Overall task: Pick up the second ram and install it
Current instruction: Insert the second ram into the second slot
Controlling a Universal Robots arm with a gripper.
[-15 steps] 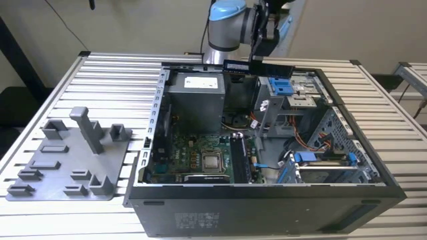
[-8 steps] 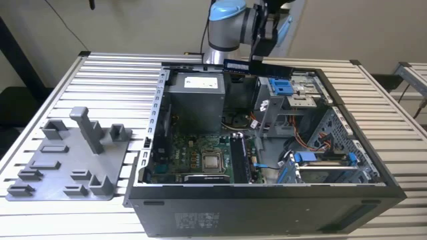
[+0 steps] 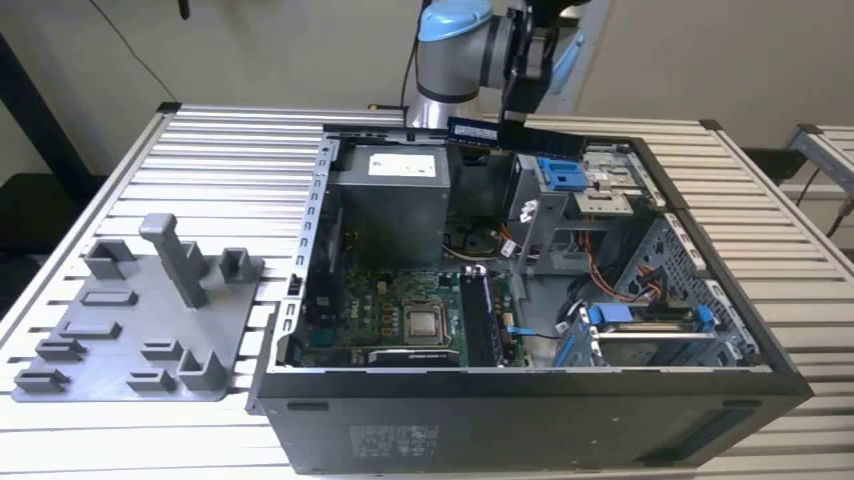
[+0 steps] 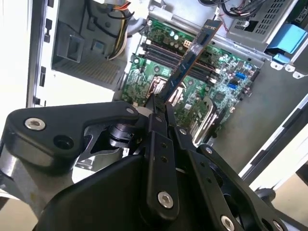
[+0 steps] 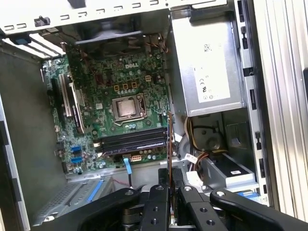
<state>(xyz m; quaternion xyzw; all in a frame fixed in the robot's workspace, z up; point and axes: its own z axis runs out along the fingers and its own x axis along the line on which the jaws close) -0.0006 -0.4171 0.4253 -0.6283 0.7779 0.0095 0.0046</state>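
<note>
Above the open computer case (image 3: 534, 420) — gripper (image 4: 160, 103) pinching the second ram (image 4: 190, 57).

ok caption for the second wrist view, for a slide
The claw grips the second ram, with the motherboard beyond it.

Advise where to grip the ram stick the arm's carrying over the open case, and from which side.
Pinch the two flat faces: the second ram is a thin board. Come from the long edge away from the motherboard, probably keeping the slot-side edge free, much as the gripper holds it.
</note>
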